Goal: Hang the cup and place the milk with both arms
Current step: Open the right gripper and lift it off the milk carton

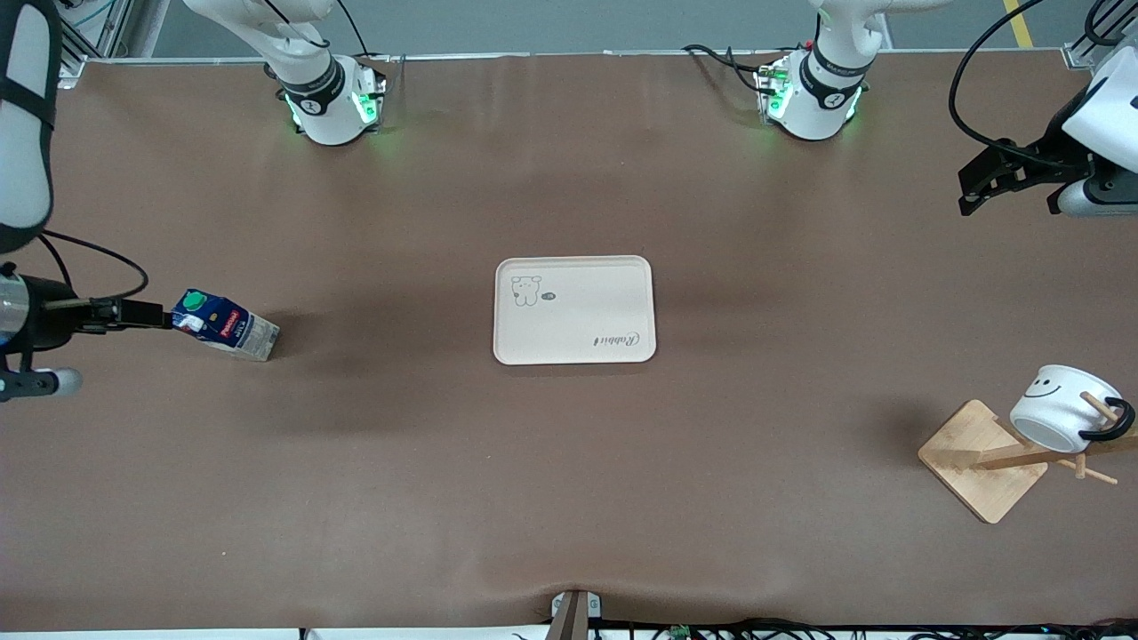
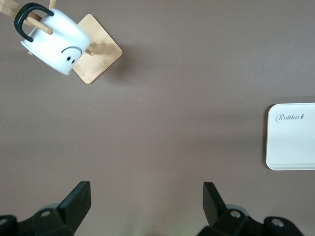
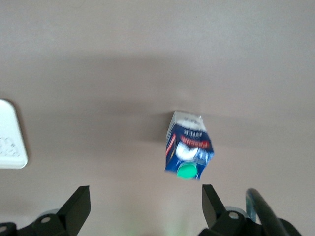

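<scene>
The cup [image 1: 1062, 407] already hangs by its handle on the wooden rack [image 1: 982, 458] near the tabletop's corner at the left arm's end. The milk [image 1: 224, 324] stands toward the right arm's end, not on the tray [image 1: 574, 309] at mid-tabletop. The right gripper [image 3: 146, 206], fingers apart and empty, moves high above the table. The left gripper [image 2: 146, 204], fingers apart, waits.

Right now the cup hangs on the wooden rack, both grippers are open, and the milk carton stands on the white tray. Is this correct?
Not quite. The milk carton is not on the white tray; it stands on the table toward the right arm's end, as the front view shows. The rest holds: the cup hangs on the wooden rack, and the left gripper and right gripper are open.
</scene>
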Motion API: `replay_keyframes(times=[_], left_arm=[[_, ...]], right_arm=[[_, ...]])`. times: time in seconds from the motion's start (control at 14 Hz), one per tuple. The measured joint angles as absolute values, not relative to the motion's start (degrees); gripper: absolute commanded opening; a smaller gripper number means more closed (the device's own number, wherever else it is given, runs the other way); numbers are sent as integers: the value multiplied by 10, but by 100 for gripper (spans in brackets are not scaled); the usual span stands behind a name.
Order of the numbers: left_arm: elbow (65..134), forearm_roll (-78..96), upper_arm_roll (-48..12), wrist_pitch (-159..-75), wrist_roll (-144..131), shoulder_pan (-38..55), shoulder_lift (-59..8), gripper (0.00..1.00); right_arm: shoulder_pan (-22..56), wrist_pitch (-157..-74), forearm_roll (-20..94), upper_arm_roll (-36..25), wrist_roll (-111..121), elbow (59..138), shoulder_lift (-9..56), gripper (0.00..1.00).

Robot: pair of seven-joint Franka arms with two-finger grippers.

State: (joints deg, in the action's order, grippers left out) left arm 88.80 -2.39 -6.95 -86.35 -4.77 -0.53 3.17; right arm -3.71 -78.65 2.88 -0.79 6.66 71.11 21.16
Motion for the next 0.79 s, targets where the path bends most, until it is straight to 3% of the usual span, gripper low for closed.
replay_keyframes(times=[0.43, 0.79], left_arm=[[896, -24, -69, -863, -48, -5, 34, 100], [899, -24, -69, -864, -47, -5, 34, 100]], right_arm=[[10, -733, 30, -5, 21, 729, 79, 100], [7, -735, 27, -12, 21, 764, 33, 100]])
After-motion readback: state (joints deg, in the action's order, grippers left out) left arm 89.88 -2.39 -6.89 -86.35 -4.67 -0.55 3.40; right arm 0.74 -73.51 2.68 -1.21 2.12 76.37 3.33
